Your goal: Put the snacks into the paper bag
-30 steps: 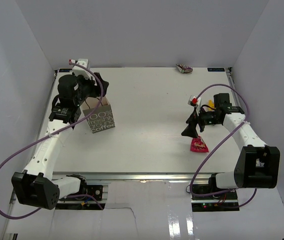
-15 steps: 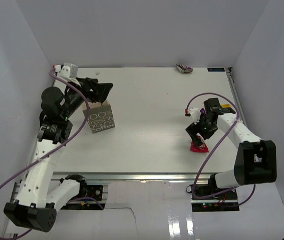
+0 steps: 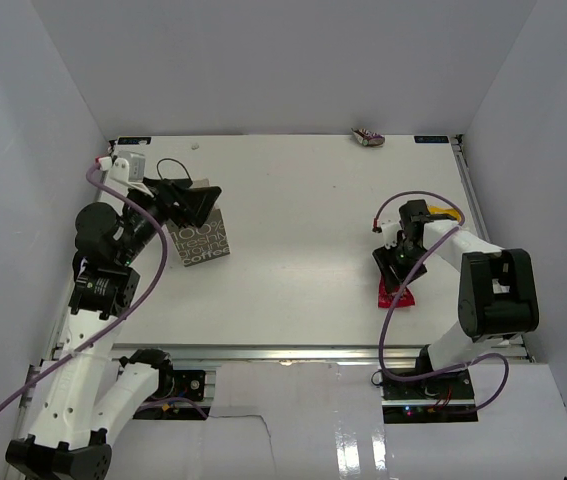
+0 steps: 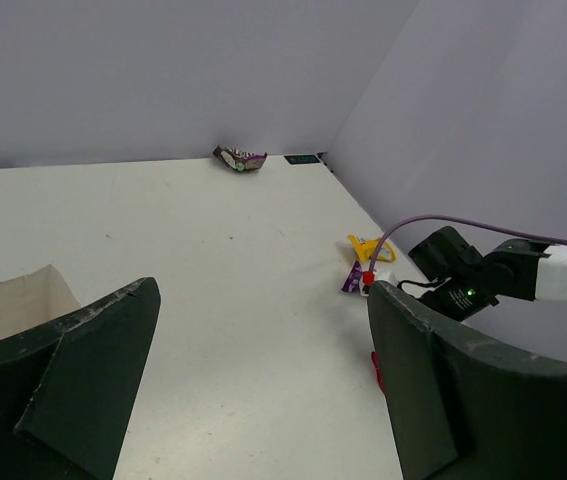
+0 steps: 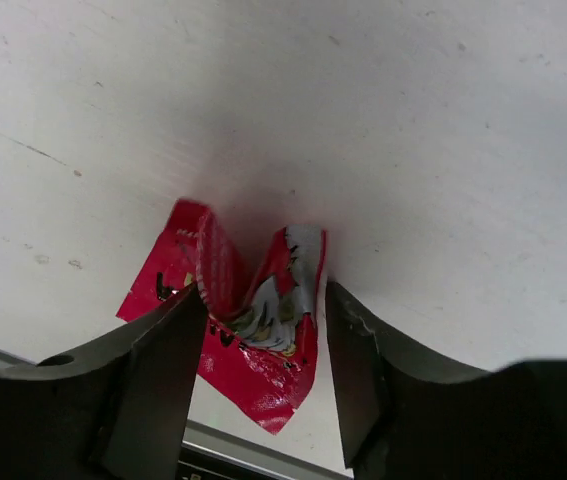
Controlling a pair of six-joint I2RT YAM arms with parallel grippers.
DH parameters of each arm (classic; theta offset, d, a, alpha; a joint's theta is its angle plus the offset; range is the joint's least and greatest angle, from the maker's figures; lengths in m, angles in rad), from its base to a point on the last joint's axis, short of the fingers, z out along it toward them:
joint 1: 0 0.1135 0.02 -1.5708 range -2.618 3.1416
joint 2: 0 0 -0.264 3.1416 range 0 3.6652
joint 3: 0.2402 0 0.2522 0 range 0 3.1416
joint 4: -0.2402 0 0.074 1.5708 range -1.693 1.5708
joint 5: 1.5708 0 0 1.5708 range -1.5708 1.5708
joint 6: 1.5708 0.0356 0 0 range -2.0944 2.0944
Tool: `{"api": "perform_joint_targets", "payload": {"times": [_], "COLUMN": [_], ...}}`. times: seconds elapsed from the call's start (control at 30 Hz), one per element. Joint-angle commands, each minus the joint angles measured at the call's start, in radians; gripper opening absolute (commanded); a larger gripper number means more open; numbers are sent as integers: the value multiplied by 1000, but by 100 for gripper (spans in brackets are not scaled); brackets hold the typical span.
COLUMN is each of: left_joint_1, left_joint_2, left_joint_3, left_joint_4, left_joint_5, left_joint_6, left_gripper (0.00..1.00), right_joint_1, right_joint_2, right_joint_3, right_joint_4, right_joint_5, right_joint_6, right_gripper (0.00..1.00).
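The paper bag stands upright at the left, grey-brown with pale lettering. Its tan edge and a black cord handle show in the left wrist view. My left gripper is open and empty well above the bag's top and on the near side of it, its fingers wide apart. A pink-red snack packet lies near the front right. My right gripper is down on it; the jaws squeeze the packet, which buckles up between them. A yellow packet and a purple one lie beside the right arm.
A dark purple packet lies at the far edge by the back wall, also in the left wrist view. White walls enclose the table on three sides. The right arm's purple cable loops over its wrist.
My right gripper has come down onto the pink-red packet and closed round it. My left arm has swung back and lifted, the gripper still open near the bag.
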Motion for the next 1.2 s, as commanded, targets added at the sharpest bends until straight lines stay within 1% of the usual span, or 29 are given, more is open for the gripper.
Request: {"api": "perform_joint_targets", "payload": {"times": [0.0,0.1,0.17,0.2,0.23,0.27,0.33,0.37,0.4,0.43,0.47,0.5,0.53,0.57,0.63,0.67,0.73,0.77,0.8,0.83,0.87,0.9,0.93,0.97,1.0,1.03,1.07,1.13,1.17], "left_joint_1": [3,3,3,3,3,3,3,3,3,3,3,3,3,3,3,3,3,3,3,3,3,3,3,3,3,3,3,3,3], "left_joint_2": [-47,-81,-102,-107,-110,-113,-111,-105,-104,-99,-93,-90,-90,-85,-87,-87,-101,-108,-127,-137,-150,-174,-186,-200,-211,-231,-237,-248,-251], "left_joint_3": [-16,-16,-11,-8,0,4,23,30,36,52,59,67,76,93,108,121,127,124,119,113,106,90,84,78,69,66,66,75,81], "left_joint_4": [-12,-12,-12,-9,-6,-2,8,18,24,32,44,47,51,57,60,63,63,61,60,57,52,48,44,37,34,23,14,-17,-26], "left_joint_5": [-19,-26,-33,-36,-37,-37,-31,-28,-17,-11,-5,-2,0,4,9,12,13,13,10,0,-5,-10,-16,-28,-33,-37,-48,-57,-63], "left_joint_6": [-15,-20,-25,-25,-28,-29,-35,-37,-38,-46,-51,-55,-61,-77,-94,-109,-123,-134,-140,-146,-152,-163,-169,-175,-183,-186,-187,-180,-177], "left_gripper": [95,95,96,97,97,97,98,98,98,98,98,98,98,98,98,98,98,98,98,98,98,98,98,98,98,98,98,98,98], "right_joint_1": [-3,-4,-4,-3,-3,2,11,28,40,57,106,135,170,245,324,399,466,528,555,577,617,634,649,678,694,730,746,786,793], "right_joint_2": [8,-25,-62,-73,-84,-99,-116,-119,-122,-122,-121,-118,-108,-99,-55,-32,58,95,132,216,259,298,362,387,402,427,435,458,464], "right_joint_3": [11,-3,-10,-9,3,16,77,104,134,207,244,285,365,407,495,592,701,821,889,960,1032,1163,1213,1247,1279,1283,1280,1260,1255], "right_joint_4": [60,74,83,81,65,55,-7,-23,-36,-53,-49,-35,-12,46,112,180,248,279,329,348,364,402,429,459,532,569,607,708,733], "right_joint_5": [-41,-45,-64,-110,-141,-216,-319,-421,-467,-504,-553,-566,-569,-559,-526,-475,-416,-346,-309,-275,-217,-188,-163,-114,-89,-66,2,73,92], "right_joint_6": [48,35,18,-14,-37,-88,-171,-215,-282,-313,-332,-344,-341,-335,-297,-275,-199,-168,-136,-69,-35,-1,30,79,93,96,94,97,102], "right_gripper": [53,28,20,15,13,10,10,10,10,10,10,10,10,10,9,8,8,8,8,8,8,8,8,8,8,8,8,8,8]}}
